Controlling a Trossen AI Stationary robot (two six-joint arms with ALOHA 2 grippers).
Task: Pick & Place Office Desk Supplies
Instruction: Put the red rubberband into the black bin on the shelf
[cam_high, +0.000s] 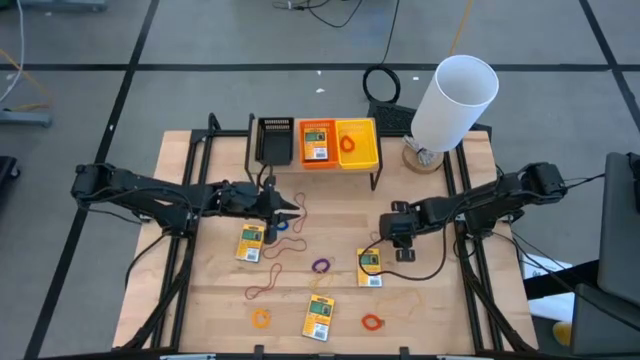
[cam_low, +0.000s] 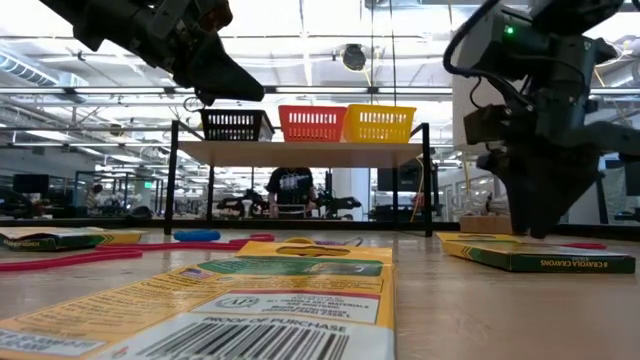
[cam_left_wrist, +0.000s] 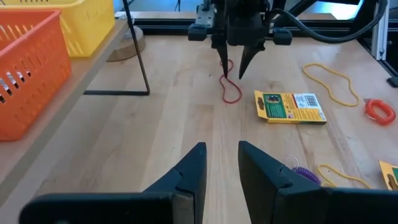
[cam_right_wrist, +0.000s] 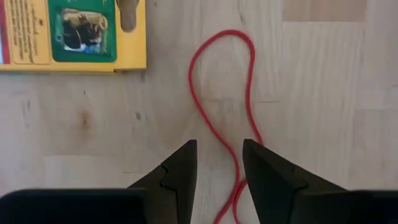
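My right gripper (cam_right_wrist: 219, 163) is open and points down at the table's right middle (cam_high: 386, 232). Its fingers stand on either side of a red rubber-band loop (cam_right_wrist: 224, 81) that lies flat on the wood; I cannot tell whether they touch it. A yellow pack (cam_right_wrist: 71, 34) lies beside the loop, and it also shows in the high view (cam_high: 369, 266). My left gripper (cam_left_wrist: 221, 163) is open a little and empty, raised over the table's left middle (cam_high: 292, 207). More packs lie on the table (cam_high: 251, 242) (cam_high: 319, 317), and one lies in the orange bin (cam_high: 316, 142).
Black (cam_high: 274, 140), orange (cam_high: 305, 160) and yellow (cam_high: 358, 158) bins stand on a raised shelf at the far side. A white cylinder (cam_high: 455, 100) stands far right. Loose bands lie about: purple (cam_high: 321, 266), red (cam_high: 265, 290), orange (cam_high: 261, 318) (cam_high: 372, 322) and yellow (cam_left_wrist: 329, 81).
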